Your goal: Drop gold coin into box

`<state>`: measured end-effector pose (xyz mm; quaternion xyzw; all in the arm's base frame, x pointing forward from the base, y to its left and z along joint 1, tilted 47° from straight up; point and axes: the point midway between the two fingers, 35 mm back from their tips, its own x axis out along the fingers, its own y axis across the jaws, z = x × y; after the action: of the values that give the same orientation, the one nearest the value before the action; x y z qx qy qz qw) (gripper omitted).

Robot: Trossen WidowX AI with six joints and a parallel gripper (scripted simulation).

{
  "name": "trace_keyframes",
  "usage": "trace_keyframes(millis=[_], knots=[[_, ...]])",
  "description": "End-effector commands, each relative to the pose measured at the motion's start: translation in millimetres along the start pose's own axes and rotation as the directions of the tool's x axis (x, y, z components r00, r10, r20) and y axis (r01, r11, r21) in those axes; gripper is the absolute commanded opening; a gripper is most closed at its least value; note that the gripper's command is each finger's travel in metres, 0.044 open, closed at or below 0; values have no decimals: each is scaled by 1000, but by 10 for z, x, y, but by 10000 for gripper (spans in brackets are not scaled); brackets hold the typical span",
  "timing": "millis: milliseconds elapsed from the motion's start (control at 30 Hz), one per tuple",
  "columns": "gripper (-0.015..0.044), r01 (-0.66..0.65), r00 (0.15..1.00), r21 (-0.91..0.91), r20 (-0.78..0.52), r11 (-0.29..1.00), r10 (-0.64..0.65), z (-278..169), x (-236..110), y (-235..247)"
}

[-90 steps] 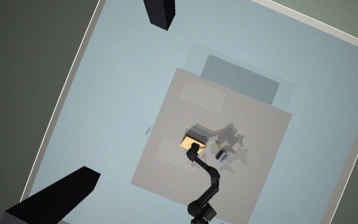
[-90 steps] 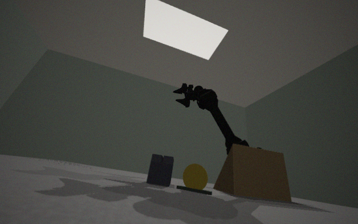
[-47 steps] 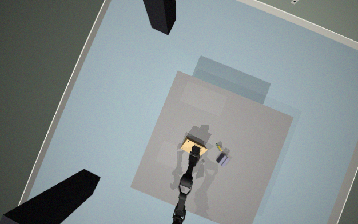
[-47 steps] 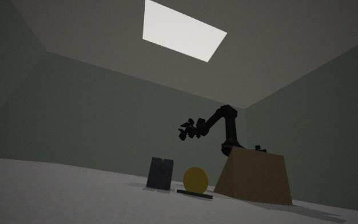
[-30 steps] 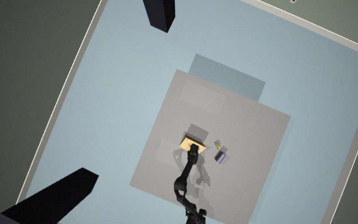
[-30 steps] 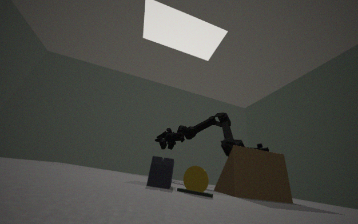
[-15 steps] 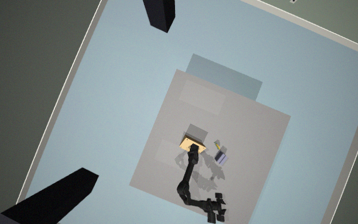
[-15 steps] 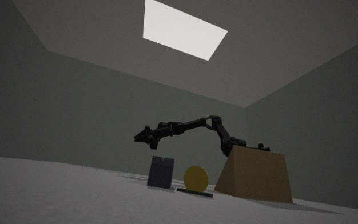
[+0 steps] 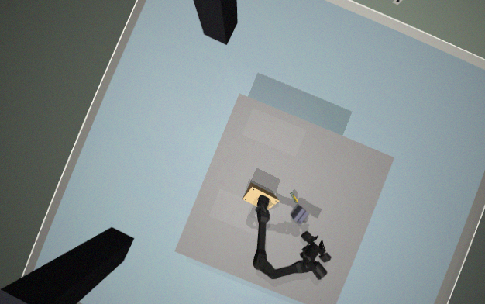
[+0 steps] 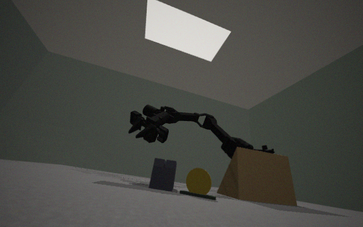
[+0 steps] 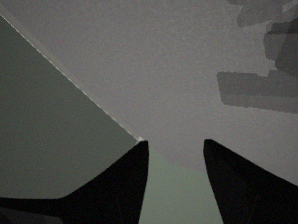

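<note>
The gold coin [image 9: 294, 198] [image 10: 198, 181] stands on edge in its flat dark-green holder [image 10: 198, 195] on the grey table [image 9: 349, 174]. The grey box [image 9: 299, 213] [image 10: 163, 174] stands close beside it, with the slot notch at its top edge. My gripper [image 9: 314, 240] [image 10: 135, 132] [image 11: 176, 147] is open and empty. It hangs high in the air, above the box's level and to the side away from the coin. The wrist view shows only my two dark fingers with a gap between them, not the coin or the box.
The arm rises from a tan pedestal [image 9: 253, 195] [image 10: 258, 179] next to the coin. Two tall dark blocks [image 9: 217, 19] [image 9: 70, 267] stand off the table on the light blue floor.
</note>
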<state>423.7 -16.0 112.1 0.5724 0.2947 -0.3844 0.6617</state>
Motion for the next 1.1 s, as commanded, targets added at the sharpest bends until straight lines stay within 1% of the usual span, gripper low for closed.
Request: trace_keyframes(millis=[0,133,267,367,433,467,500,767,800,900,1067], knots=[[161,179,984,-156,24,971,-178,-411,154,-466],[161,367,930,-353,110,860,-352,-815,204,-1029],[161,519,852,-527,255,673,-457,-1067,143,-1559],[161,615,781,-631,402,473,-478,-1192,53,-1929],[161,670,728,-675,515,309,-452,-1247,-31,-2158],[161,688,708,-684,558,243,-433,-1262,-67,-2236],[161,698,696,-687,583,203,-418,-1269,-89,-2280],[161,701,692,-687,592,190,-413,-1266,-92,-2277],[161,701,692,-687,592,190,-413,-1249,-71,-2288],[161,702,692,-687,593,190,-413,-1072,133,-2409],[161,702,692,-687,593,190,-412,-1047,160,-2425]])
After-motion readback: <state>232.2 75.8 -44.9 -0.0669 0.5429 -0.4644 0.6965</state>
